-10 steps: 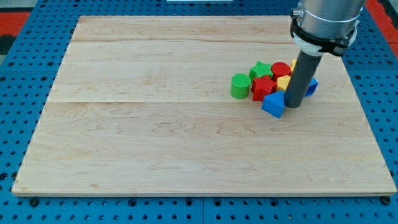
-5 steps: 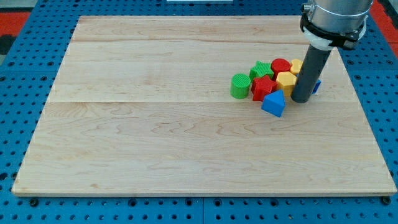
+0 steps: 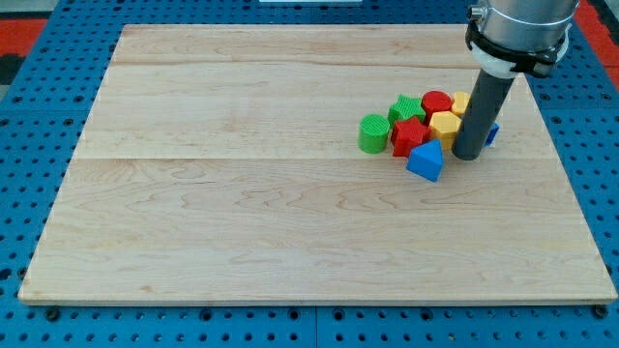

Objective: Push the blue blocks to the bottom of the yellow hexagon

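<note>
Two blue blocks logged: blue triangle (image 3: 426, 160) below the yellow hexagon (image 3: 444, 126); second blue block (image 3: 490, 132) half hidden right of my tip (image 3: 467, 155). No jaws fitted. Step: gathering; next, likely nudging the second block down-left.

big wooden board (image 3: 242, 213) wide open on the view's left and bottom, blocks crowded tight at the view's upper right, green cylinder (image 3: 373, 133) on the pile's left edge, my tip (image 3: 468, 156) just right of the blue triangle block (image 3: 426, 161)

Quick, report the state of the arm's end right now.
No gripper: a bare rod, holding nothing.
My tip rests on the board, right of the blue triangular block, against the cluster's right side.
</note>
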Available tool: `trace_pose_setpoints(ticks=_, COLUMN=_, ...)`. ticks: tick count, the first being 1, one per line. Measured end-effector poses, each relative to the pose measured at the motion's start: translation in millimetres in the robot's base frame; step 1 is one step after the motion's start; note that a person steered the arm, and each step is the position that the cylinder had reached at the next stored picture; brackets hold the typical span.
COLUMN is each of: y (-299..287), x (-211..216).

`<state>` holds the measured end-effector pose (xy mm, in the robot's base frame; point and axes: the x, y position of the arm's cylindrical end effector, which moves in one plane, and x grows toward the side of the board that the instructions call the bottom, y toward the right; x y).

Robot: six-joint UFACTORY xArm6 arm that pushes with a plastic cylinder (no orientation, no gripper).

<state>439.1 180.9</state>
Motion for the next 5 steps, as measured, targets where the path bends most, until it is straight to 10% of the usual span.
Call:
trace_pose_setpoints(ticks=2, y=5.8, x=84.7)
trace_pose_setpoints(ticks=5, y=100.1, x=-11.0)
